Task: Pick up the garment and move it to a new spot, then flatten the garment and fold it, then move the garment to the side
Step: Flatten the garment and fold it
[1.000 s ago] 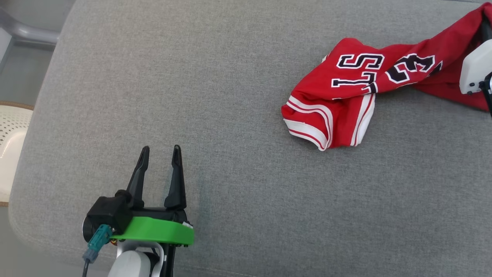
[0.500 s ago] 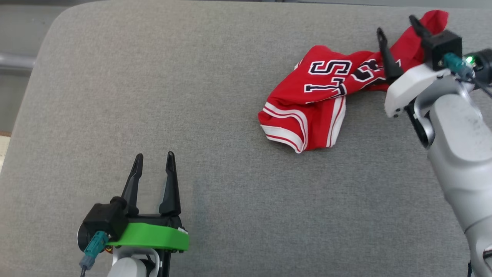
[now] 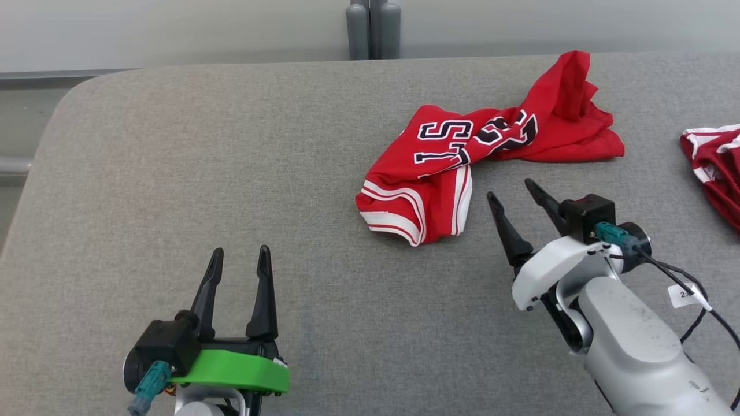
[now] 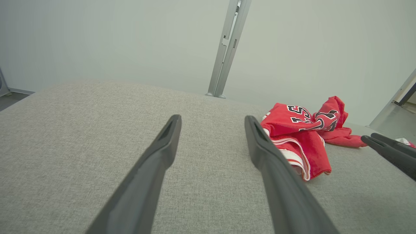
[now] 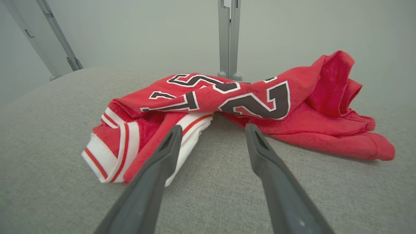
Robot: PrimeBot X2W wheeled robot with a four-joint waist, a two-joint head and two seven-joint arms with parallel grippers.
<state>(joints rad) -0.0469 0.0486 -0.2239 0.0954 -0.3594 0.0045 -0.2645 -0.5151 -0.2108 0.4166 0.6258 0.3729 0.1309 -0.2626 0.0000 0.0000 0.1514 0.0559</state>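
Cushion [image 3: 173,173] free beside garment [image 3: 439,173] (red cloth [image 3: 717,167], perhaps, rightward).

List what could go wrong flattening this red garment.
The garment lies twisted and bunched; the open right gripper may pinch several layers, so it would not spread.
The left gripper sits far from it; a one-sided pull might drag it.
A second red cloth lies nearby and could be snagged.

garment [image 5: 305,117] | black white-edged characters | "2" clear, "S" or "5" | rest unreadable
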